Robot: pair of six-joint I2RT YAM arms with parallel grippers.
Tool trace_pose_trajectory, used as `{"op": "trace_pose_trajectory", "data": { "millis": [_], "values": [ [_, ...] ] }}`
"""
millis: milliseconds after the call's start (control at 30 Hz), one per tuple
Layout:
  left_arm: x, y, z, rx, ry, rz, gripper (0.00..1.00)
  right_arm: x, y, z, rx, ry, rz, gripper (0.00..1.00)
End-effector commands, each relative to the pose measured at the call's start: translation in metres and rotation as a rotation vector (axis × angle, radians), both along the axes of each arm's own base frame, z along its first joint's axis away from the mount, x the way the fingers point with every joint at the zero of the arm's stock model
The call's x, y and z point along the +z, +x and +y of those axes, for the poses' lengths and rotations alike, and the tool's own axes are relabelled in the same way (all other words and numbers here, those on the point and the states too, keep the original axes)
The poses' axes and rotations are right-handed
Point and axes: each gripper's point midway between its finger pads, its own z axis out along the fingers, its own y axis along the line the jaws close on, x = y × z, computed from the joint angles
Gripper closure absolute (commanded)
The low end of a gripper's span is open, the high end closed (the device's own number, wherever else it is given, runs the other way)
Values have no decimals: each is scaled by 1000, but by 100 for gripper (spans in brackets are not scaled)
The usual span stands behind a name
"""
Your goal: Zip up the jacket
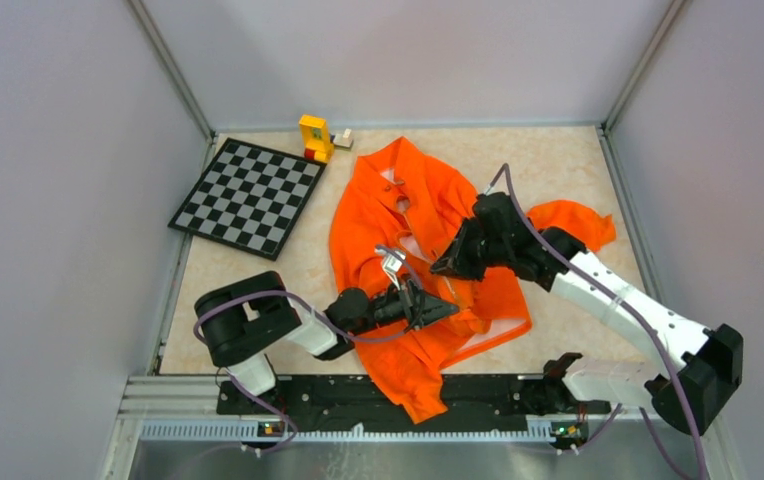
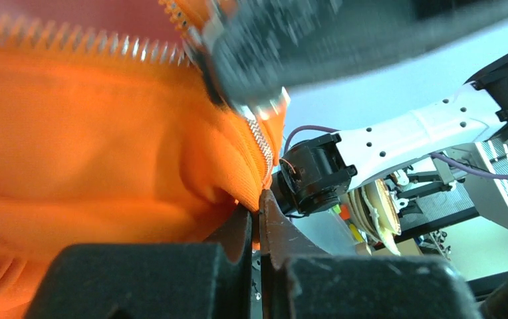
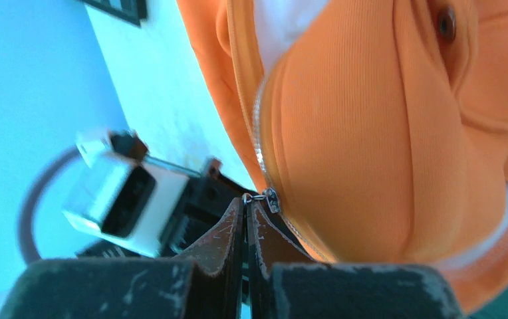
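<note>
You have one surface (image 1: 568, 170), pale and marbled, walled on the left, far and right sides. One jacket (image 1: 428, 210), bright orange, lies crumpled across its middle, collar toward the far wall. One sleeve spreads to the right, and the other hangs over the near edge onto the black rail between the arm bases. A flap is turned back near the hem and shows pale lining.

One chessboard (image 1: 248, 195) lies at the far left, a little apart from the jacket, with its left corner at the surface's left edge. Beyond it, near the far wall, stand one yellow block (image 1: 314, 137) and one small pale block (image 1: 344, 139) just beside it.

Bare surface shows along the right side, along the far edge right of the collar, and in a strip between chessboard and jacket. The near left corner is taken by your left arm.

Both arms meet over the jacket's front. Your left end effector (image 2: 256, 212) has its fingers pressed together on a fold of orange fabric just below the zipper teeth (image 2: 261, 143). Your right end effector (image 3: 246, 209) is also closed — its tips pinch the small metal zipper pull (image 3: 269, 198) at the edge of the orange panel. The two end effectors sit near each other, not touching.

One snap button (image 3: 445, 22) shows in the right wrist view.
</note>
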Motion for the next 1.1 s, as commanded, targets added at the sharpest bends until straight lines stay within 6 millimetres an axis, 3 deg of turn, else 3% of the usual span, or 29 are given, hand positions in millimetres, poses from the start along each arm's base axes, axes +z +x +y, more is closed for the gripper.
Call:
{"op": "trace_pose_trajectory", "data": {
  "millis": [0, 133, 267, 400, 533, 767, 1067],
  "values": [
    [-15, -20, -6, -65, 57, 14, 100, 66, 61, 23, -91, 205, -161, 100],
    [-23, -25, -9, -78, 118, 7, 100, 69, 89, 28, -105, 178, -169, 100],
    [-29, -30, -15, -111, 179, -2, 100, 86, 122, 32, -132, 209, -213, 100],
    [-32, -37, -20, -140, 222, -13, 100, 98, 168, 29, -197, 228, -263, 100],
    [-36, -41, -20, -154, 250, -12, 100, 102, 212, 36, -229, 276, -275, 100],
    [-51, -49, -23, -202, 299, 44, 100, 128, 285, 51, -263, 325, -408, 100],
    [-67, -64, -44, -350, 352, 90, 100, 135, 358, 73, -253, 324, -550, 100]
  ]
}}
